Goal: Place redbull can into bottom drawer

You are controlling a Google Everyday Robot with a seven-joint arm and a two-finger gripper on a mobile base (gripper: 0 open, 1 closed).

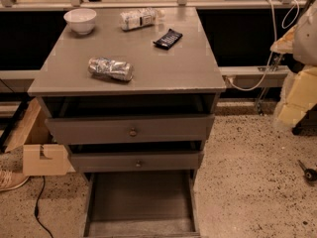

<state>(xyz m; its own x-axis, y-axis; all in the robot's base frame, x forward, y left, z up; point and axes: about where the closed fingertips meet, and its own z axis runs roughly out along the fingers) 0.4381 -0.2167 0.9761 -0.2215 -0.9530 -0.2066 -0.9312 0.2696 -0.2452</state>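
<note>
Item: redbull can. Lies on its side on the grey counter, near the front-left, well apart from everything else there.

Destination: bottom drawer. Pulled out at floor level, its floor bare; the front edge is cut off by the lower frame.

Gripper: open and gripping nothing. The pale blurred mass at the right edge is the robot's own right gripper and arm.

Also on the counter: white bowl, clear plastic bottle on its side, black snack bar.

Step in hand: judged to be the approach, with the can not yet grasped.

Next move calls for: a descent over the can, the gripper closing across its narrow body, since a round can on its side may roll.
</note>
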